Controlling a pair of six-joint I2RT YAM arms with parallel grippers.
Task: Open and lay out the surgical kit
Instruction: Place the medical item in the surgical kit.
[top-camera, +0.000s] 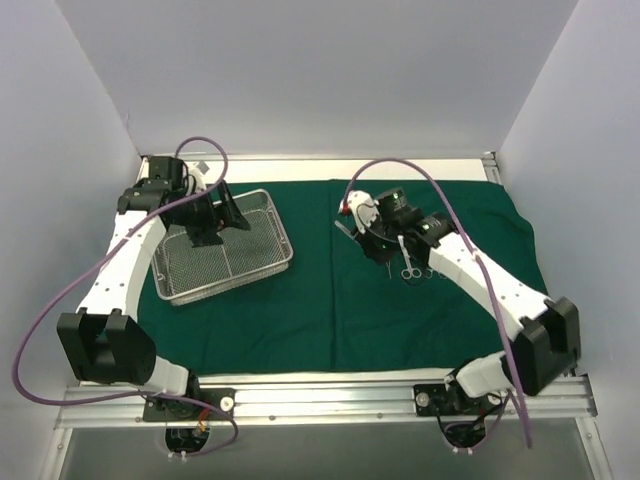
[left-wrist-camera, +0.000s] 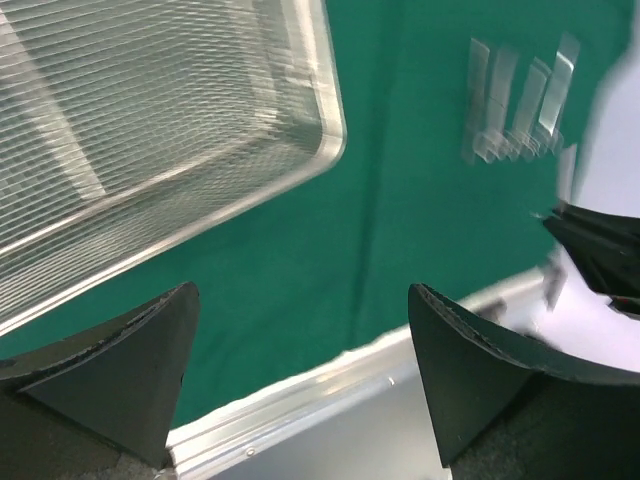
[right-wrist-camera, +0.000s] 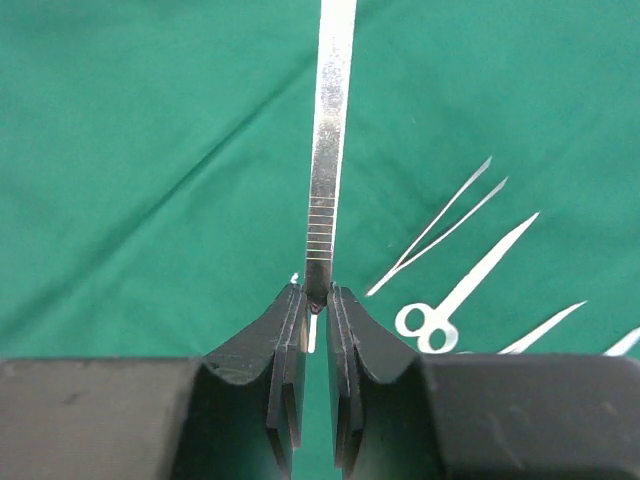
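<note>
one tray (top-camera: 240, 262) on green cloth (top-camera: 300, 320); left tool (left-wrist-camera: 300, 380) gapes wide above it. only right wrist view shows right tool (right-wrist-camera: 317, 300) clamped on tweezers (right-wrist-camera: 328, 150); four loose instruments (right-wrist-camera: 478, 277) lie right of tray.

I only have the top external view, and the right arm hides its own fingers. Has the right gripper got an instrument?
Observer: Yes. The right wrist view shows the right gripper shut on the ribbed end of steel tweezers, which point away over the green cloth.
Operator: Is the left gripper holding anything?
Observer: No. The left gripper is open and empty, over the cloth off the wire-mesh tray corner.
Operator: Anything in the tray?
Observer: The part the left wrist view shows is bare mesh. The rest is out of frame.
</note>
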